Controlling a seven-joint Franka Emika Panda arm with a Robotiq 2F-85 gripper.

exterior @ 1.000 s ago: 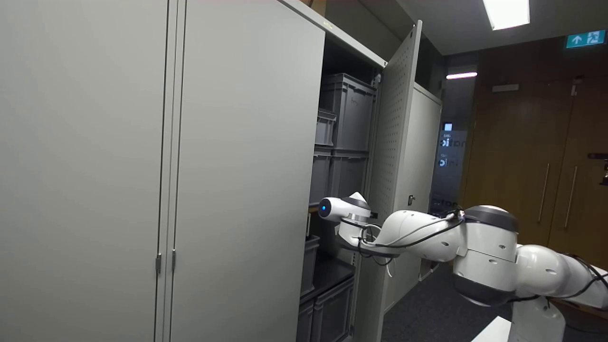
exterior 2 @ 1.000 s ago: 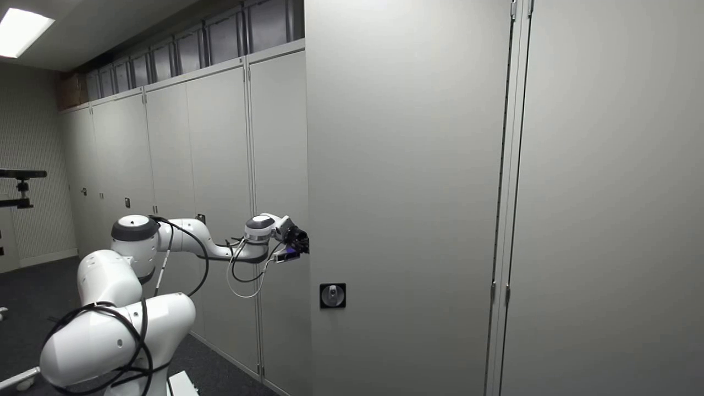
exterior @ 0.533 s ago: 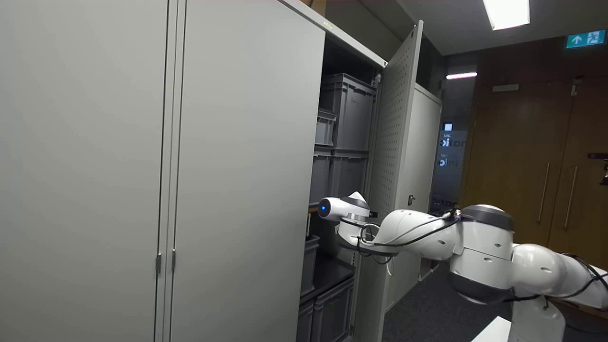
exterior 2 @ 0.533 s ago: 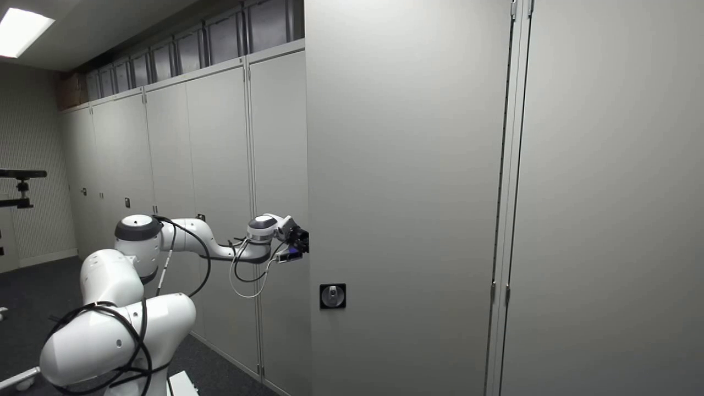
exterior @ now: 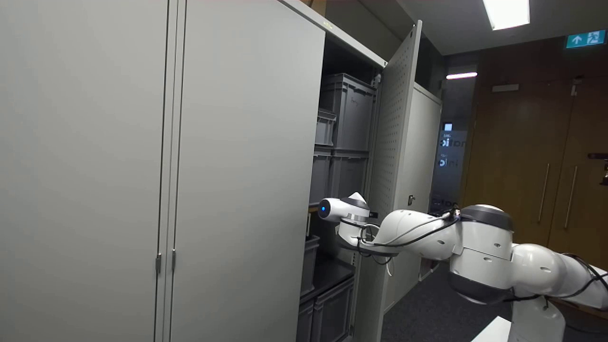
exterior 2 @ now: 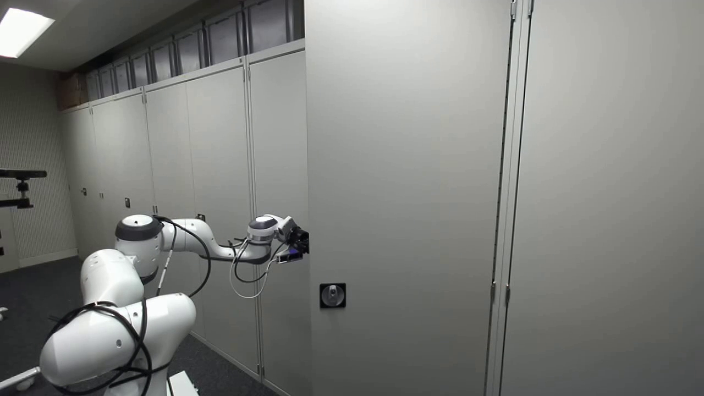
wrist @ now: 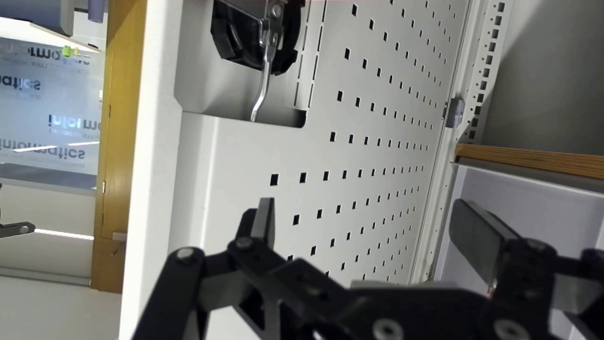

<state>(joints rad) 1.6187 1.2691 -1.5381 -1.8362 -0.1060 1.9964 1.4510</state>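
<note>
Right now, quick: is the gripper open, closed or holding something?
Gripper: open, jaws wide apart, holding nothing, in front of the perforated door.

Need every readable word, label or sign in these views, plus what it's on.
"informatics": on the glass panel in the wrist view, flipped top to bottom; repeated lines partly cut off.
Running figure and arrow, no words: green exit sign.
Handwritten mark on the upper grey storage bin: too blurred to read.
Glass lettering in an exterior view: fragments only.
</note>
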